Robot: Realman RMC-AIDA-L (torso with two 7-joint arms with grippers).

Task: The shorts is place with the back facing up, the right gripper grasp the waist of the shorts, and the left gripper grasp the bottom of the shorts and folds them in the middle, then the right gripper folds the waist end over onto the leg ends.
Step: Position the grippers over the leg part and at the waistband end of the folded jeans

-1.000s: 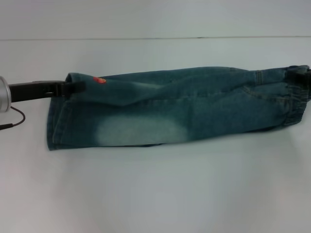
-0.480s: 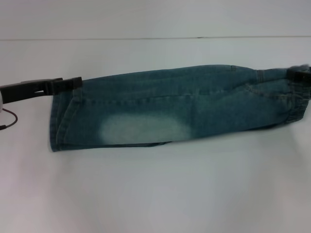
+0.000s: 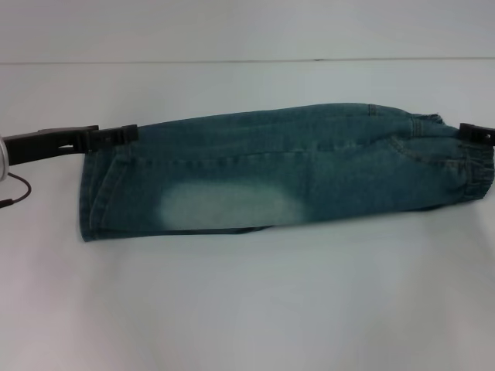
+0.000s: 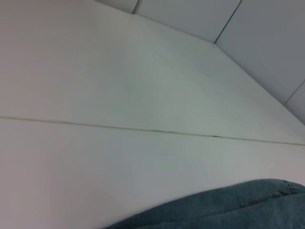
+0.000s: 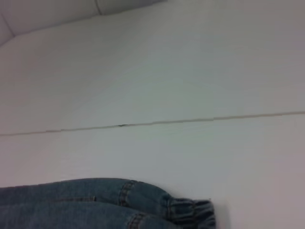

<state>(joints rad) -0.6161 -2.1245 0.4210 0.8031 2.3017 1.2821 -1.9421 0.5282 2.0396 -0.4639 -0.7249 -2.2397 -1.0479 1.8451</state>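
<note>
Item count: one pair of shorts [image 3: 286,174], folded; two claws, left claw [image 3: 128,135] and right claw [image 3: 472,131]; one tabletop [image 3: 247,309].

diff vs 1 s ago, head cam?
The shorts are now folded in half lengthwise and lying flat; the lifted far edge with the orange print has been laid over and hidden. The left gripper sits at the far leg-end corner, the right gripper at the waist end, now lower and mostly out of frame. The shorts' position on the table is unchanged.

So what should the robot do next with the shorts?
Probably the right hand should lift the waist and carry it over toward the leg ends, since the shorts already lie folded lengthwise, flat on the table.
</note>
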